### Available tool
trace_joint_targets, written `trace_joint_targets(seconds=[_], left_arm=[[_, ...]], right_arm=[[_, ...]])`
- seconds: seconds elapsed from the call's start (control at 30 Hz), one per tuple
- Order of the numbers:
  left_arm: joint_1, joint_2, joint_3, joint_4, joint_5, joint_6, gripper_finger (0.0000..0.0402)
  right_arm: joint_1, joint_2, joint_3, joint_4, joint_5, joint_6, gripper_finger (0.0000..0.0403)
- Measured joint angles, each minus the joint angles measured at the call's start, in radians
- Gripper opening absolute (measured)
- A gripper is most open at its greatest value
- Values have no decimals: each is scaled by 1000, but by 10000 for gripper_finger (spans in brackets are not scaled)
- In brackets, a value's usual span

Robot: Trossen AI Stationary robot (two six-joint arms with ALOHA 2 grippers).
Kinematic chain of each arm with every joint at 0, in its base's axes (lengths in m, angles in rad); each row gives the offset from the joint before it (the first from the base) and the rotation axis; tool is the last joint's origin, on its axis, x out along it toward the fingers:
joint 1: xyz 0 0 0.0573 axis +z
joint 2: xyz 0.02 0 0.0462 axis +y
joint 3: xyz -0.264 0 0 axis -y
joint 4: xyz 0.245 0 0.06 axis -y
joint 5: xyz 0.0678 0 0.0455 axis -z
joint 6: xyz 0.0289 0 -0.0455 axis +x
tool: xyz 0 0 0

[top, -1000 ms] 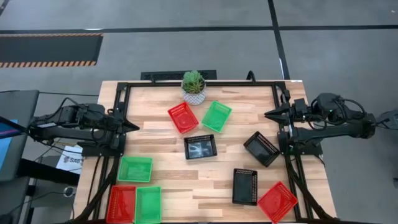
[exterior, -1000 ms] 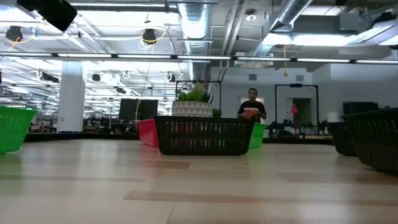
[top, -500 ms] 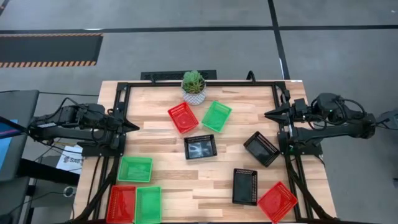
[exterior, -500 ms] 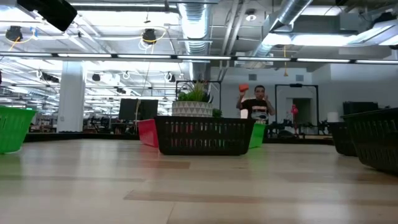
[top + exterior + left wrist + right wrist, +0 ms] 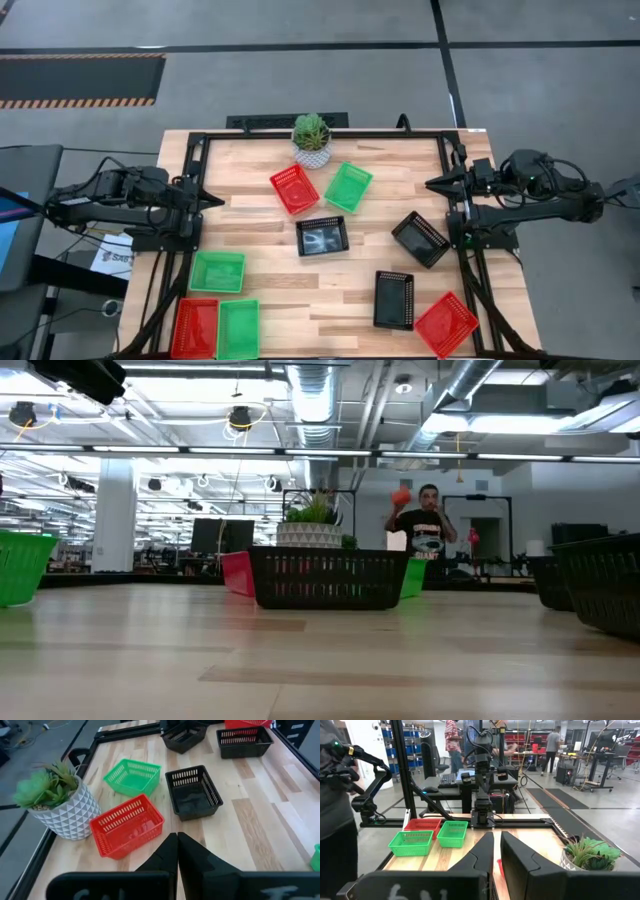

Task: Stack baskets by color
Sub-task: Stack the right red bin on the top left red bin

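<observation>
Several baskets stand bottom-down on the wooden table point(image 5: 260, 225). A red one point(image 5: 294, 189) and a green one point(image 5: 348, 187) are near the far edge, with a black one point(image 5: 321, 236) in the middle. On the right are two black ones point(image 5: 420, 239) point(image 5: 393, 299) and a red one point(image 5: 446, 323). At the near left stand a green one point(image 5: 217, 271), a red one point(image 5: 195, 327) and another green one point(image 5: 238, 329). My left gripper point(image 5: 215, 201) hangs shut over the left edge. My right gripper point(image 5: 432, 184) hovers at the right edge, its fingers a narrow gap apart point(image 5: 497, 845). Both hold nothing.
A green plant in a white pot point(image 5: 311, 139) stands at the middle of the far edge, close to the red basket point(image 5: 127, 825). A black frame point(image 5: 190, 150) runs around the table. A person point(image 5: 427, 530) stands in the room beyond the far edge.
My left gripper has turned slightly; my right arm and all baskets have kept still. The person in the room behind has stepped toward the right and raised an orange thing beside the head.
</observation>
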Motion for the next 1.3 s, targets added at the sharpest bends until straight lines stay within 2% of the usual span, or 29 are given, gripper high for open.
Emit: trace_joint_targets(seconds=[0.6,0.8,0.9,1.07,1.2,1.3], left_arm=[[0,0,0,5,-23,-9,0],[0,0,0,1,-67,-164,0],[0,0,0,0,-69,-192,0],[0,0,0,0,-71,-169,0],[0,0,0,2,-102,-77,0],[0,0,0,3,-109,-73,0]], right_arm=[[0,0,0,0,0,0,60],[0,0,0,0,0,0,60],[0,0,0,1,0,0,60],[0,0,0,22,0,0,60],[0,0,0,15,0,3,60],[0,4,0,33,0,69,60]])
